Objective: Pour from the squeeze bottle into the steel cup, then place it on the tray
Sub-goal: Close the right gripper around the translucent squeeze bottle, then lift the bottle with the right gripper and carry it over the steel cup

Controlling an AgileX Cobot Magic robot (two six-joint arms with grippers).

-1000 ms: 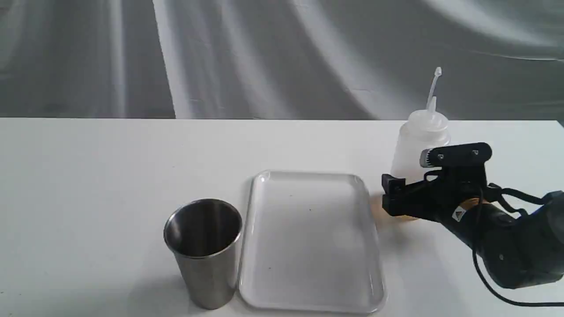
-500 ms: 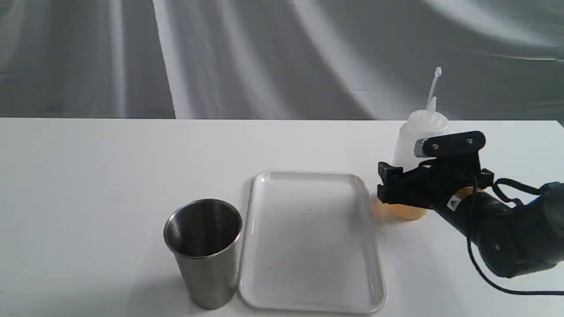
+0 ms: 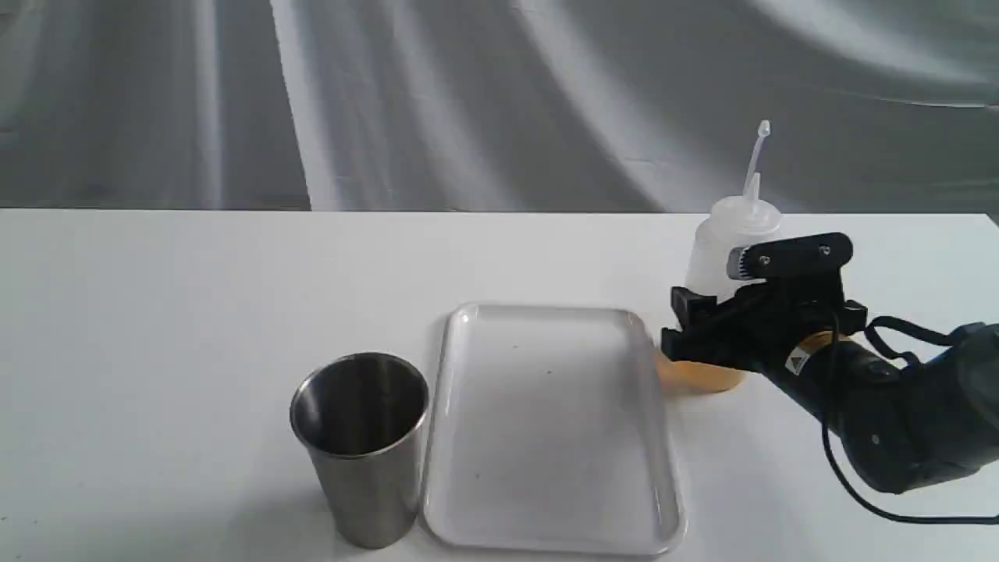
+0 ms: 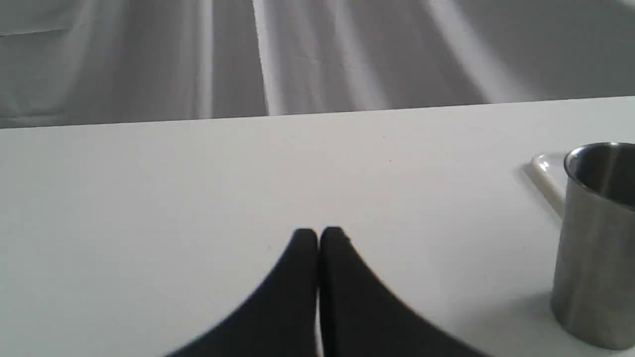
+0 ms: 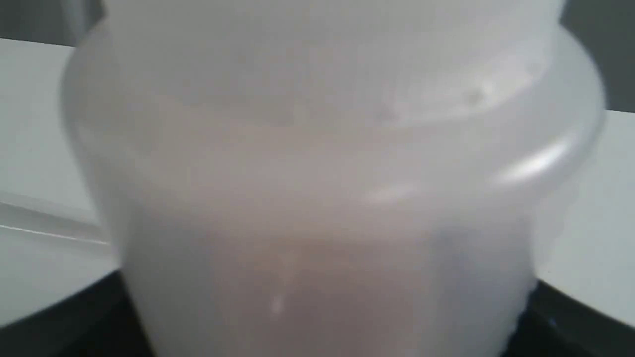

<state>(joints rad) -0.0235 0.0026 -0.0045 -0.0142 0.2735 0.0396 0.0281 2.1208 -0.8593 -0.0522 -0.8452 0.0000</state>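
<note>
1. The right gripper (image 3: pixel 706 300) clasps the translucent whitish plastic squeeze bottle (image 3: pixel 722 246) low on its body, with 1 black finger on either side. In the right wrist view the squeeze bottle (image 5: pixel 327 198) fills the picture, with dark finger shapes at both lower corners.
2. The squeeze bottle is near the right edge of the white tabletop (image 3: pixel 195 312), just beside the tray. It leans slightly toward the right edge, its thin nozzle (image 3: pixel 755 160) pointing up. Whether its base has left the surface cannot be told.
3. Amber liquid (image 3: pixel 702 378) sits in the bottom of the bottle.
4. The brushed, tapered steel cup (image 3: pixel 360 445) stands upright by the near edge, just beside the tray on the side facing the left edge. Its inside shows dark, with no liquid to be seen.
5. The flat white plastic rectangular tray (image 3: pixel 546 437) lies between cup and bottle, close to the near edge, with nothing on it.
6. The left gripper (image 4: pixel 318 238) is poised over the tabletop, fingertips pressed together on nothing, with the steel cup (image 4: pixel 593 238) near it.
7. Judged from this, only the grasp is made. The lift, the carry across the tray to the cup, the tipping and squeezing, and setting the bottle on the tray all remain.
</note>
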